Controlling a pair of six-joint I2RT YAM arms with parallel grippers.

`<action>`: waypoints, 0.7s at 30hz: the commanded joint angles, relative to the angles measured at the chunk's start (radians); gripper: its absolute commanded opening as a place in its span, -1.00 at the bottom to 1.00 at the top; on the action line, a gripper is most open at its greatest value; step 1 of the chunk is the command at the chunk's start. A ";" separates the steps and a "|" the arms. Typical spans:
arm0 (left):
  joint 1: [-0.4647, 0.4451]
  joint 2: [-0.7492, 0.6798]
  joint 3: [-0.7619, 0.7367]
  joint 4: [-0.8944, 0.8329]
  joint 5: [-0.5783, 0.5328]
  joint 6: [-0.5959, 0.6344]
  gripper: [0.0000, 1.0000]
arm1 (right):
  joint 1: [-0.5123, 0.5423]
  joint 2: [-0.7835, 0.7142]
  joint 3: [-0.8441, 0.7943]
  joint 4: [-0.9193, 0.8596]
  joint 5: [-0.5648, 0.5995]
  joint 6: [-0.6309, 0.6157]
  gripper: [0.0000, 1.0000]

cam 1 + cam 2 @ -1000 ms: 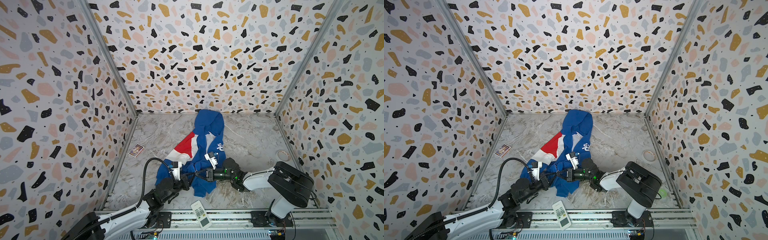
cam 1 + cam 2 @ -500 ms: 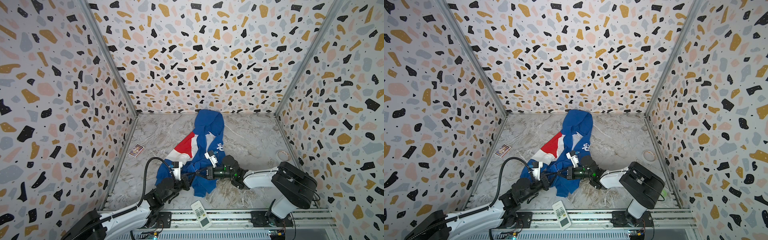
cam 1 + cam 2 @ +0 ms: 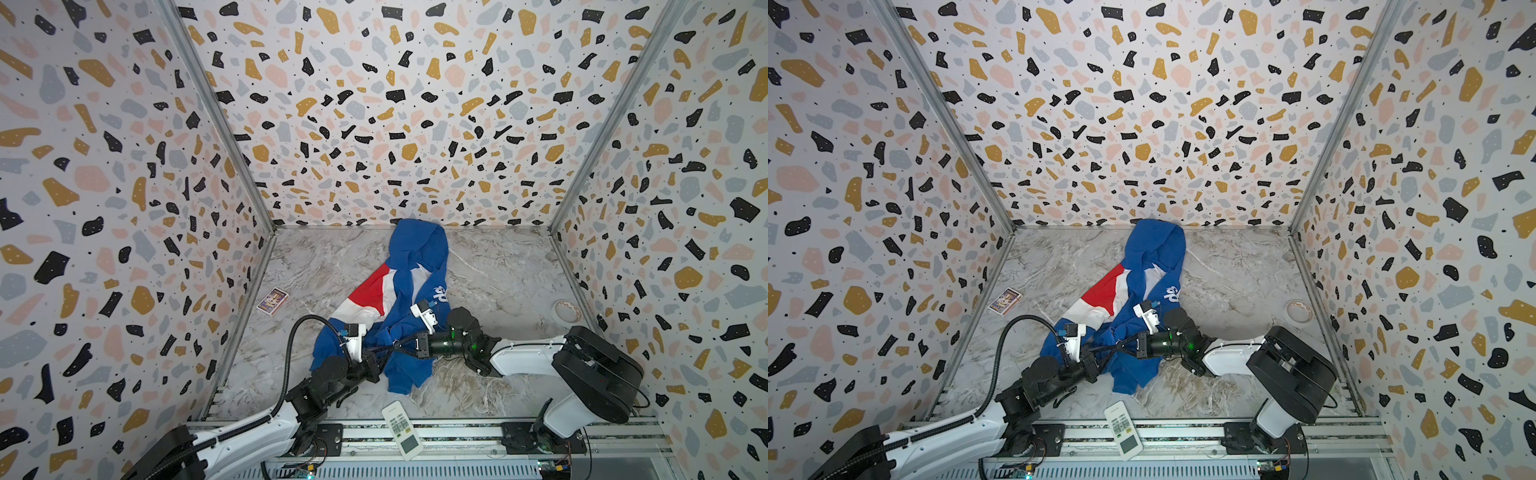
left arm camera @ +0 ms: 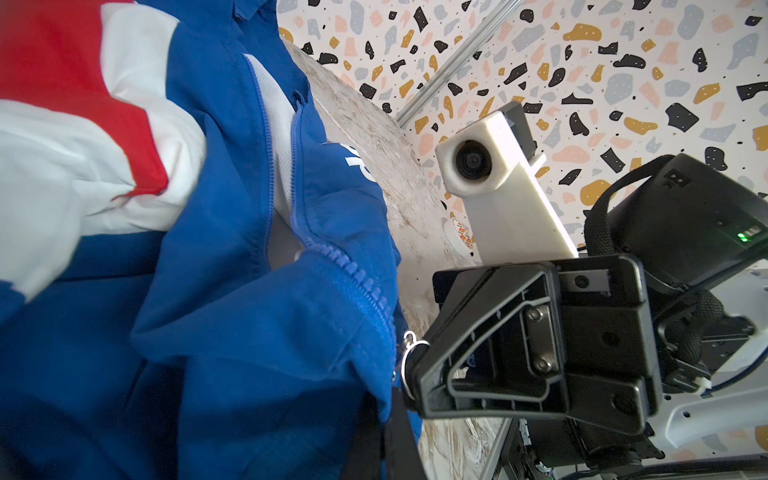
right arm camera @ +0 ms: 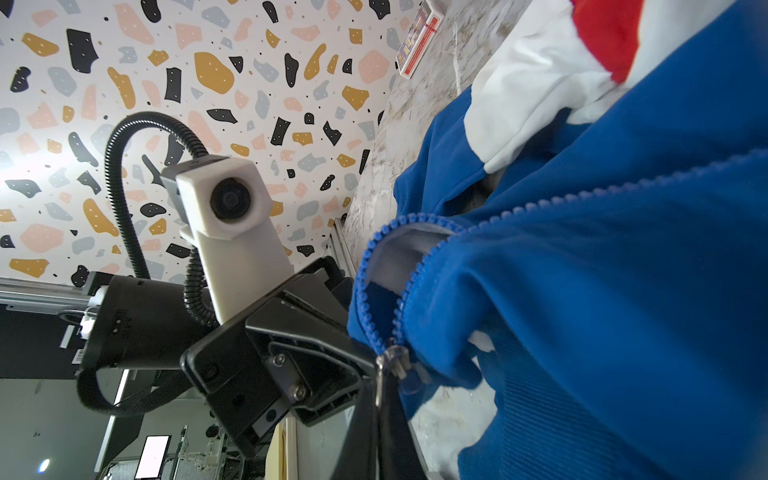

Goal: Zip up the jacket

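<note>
Right arm [image 3: 532,357] back, claw [image 3: 400,345] on jacket [image 3: 419,249]

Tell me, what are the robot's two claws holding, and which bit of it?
Both hold the jacket. The right gripper pinches the zipper pull by its ring; the left gripper is shut on the bottom edge beside the zipper.

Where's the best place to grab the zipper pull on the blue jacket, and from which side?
Pinch the metal ring on the slider, where the two tooth rows meet. Come from the right-arm side, as the right end effector does: the ring juts clear of the jacket there, likely giving a clean pinch.
</note>
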 commanded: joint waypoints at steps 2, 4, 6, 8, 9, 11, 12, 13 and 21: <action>-0.012 0.016 -0.104 -0.207 -0.057 0.024 -1.00 | -0.055 -0.058 0.067 0.054 0.084 -0.027 -1.00; -0.014 0.020 -0.099 -0.213 -0.071 0.029 -1.00 | -0.055 -0.056 0.070 0.055 0.077 -0.026 -1.00; -0.015 0.020 -0.095 -0.217 -0.078 0.035 -1.00 | -0.054 -0.054 0.070 0.054 0.072 -0.024 -1.00; -0.015 0.013 -0.090 -0.225 -0.084 0.040 -1.00 | -0.054 -0.054 0.066 0.055 0.071 -0.023 -1.00; -0.015 0.006 -0.088 -0.226 -0.087 0.040 -1.00 | -0.053 -0.055 0.065 0.055 0.071 -0.022 -1.00; -0.015 -0.008 -0.088 -0.227 -0.091 0.038 -1.00 | -0.050 -0.052 0.061 0.056 0.069 -0.020 -1.00; -0.014 -0.016 -0.087 -0.227 -0.091 0.038 -0.97 | -0.049 -0.051 0.061 0.058 0.069 -0.020 -1.00; -0.015 -0.025 -0.090 -0.227 -0.091 0.036 -0.94 | -0.046 -0.049 0.061 0.060 0.069 -0.020 -1.00; -0.015 -0.108 -0.106 -0.242 -0.096 0.023 -0.52 | -0.038 -0.037 0.070 0.061 0.059 -0.022 -1.00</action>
